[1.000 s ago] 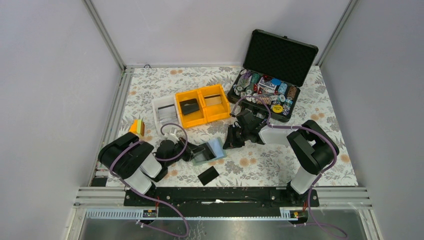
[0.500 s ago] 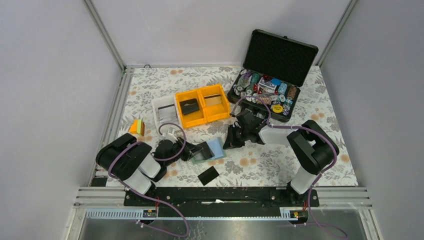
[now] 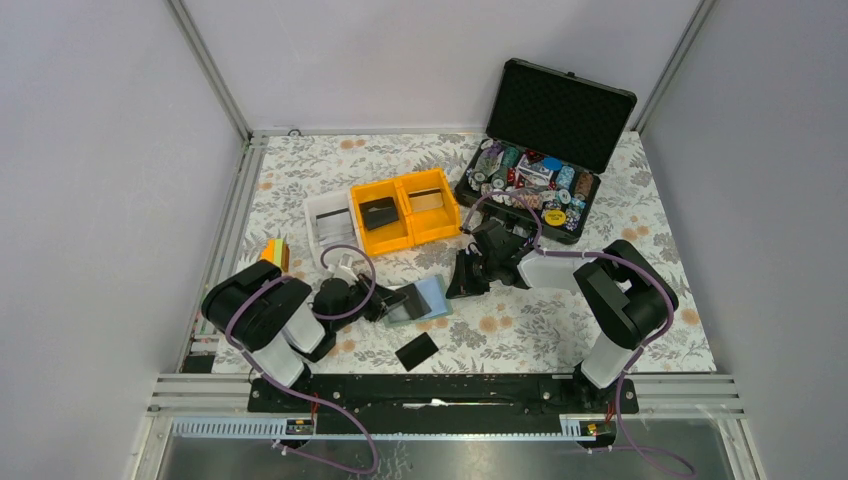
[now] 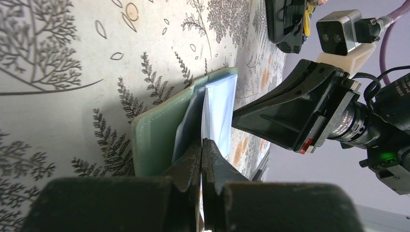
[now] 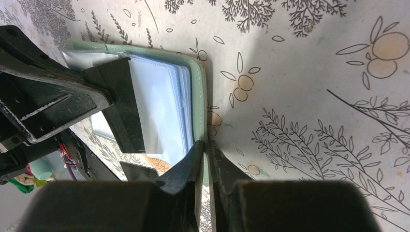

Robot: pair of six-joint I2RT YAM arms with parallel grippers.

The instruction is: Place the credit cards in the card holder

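Observation:
The card holder (image 3: pixel 418 300) lies open between both arms, with a sage-green cover (image 4: pixel 154 137) and pale blue clear pockets (image 4: pixel 220 108). My left gripper (image 4: pixel 202 143) is shut on a black credit card, holding it at the pockets. My right gripper (image 5: pixel 205 146) is shut on the edge of the green cover (image 5: pixel 199 92) on the opposite side. One black credit card (image 3: pixel 416 351) lies flat on the cloth nearer than the holder and also shows in the right wrist view (image 5: pixel 138 170). Another black card (image 3: pixel 378 212) sits in a yellow bin, and a tan one (image 3: pixel 428 200) lies in the bin beside it.
Two yellow bins (image 3: pixel 405 232) and a white bin (image 3: pixel 318 208) stand behind the holder. An open black case (image 3: pixel 575 235) full of poker chips sits at the back right. A small orange-and-green block (image 3: pixel 274 254) lies at the left. The left wrist view shows the right arm's fingers (image 4: pixel 290 116).
The left arm's body has shifted slightly. The left gripper keeps its grip on a black card and the right one on the holder, which stays in place.

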